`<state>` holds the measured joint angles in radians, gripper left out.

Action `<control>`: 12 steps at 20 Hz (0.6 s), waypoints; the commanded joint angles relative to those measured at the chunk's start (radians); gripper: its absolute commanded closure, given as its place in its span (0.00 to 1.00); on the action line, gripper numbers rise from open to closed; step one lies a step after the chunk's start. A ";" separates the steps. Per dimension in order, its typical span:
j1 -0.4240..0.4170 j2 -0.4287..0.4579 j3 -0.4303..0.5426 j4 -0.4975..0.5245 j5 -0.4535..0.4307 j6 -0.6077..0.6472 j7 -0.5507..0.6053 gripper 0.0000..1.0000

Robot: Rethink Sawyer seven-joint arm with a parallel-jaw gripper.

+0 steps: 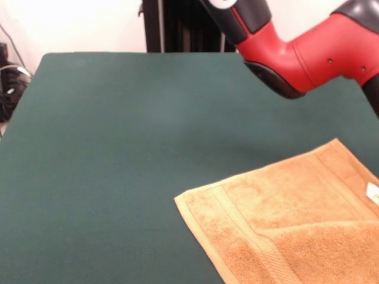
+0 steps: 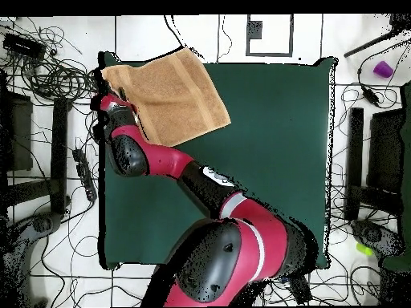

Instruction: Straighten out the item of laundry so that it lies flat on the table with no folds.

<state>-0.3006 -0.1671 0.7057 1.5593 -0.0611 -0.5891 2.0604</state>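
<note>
Reaching over to the table's (image 2: pixel 273 144) ten o'clock corner, the arm (image 2: pixel 160 160) probably wants the towel's (image 2: pixel 172 92) left edge. Can't tell what the claw's doing.

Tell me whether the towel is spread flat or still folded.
Spread flat, with a wrinkle. In the front view a raised wrinkle runs across the towel's near right part, reaching the border stripe.
</note>
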 commanded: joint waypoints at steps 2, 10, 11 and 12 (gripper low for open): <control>-0.061 0.004 0.072 0.090 -0.056 -0.084 0.301 0.00; -0.216 -0.228 0.344 0.343 0.002 -0.140 0.408 0.00; -0.235 -0.240 0.381 0.361 0.007 -0.136 0.422 0.00; -0.252 -0.254 0.412 0.378 0.018 -0.136 0.434 0.00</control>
<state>-0.5053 -0.3072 0.9144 1.7715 -0.0939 -0.6737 2.1289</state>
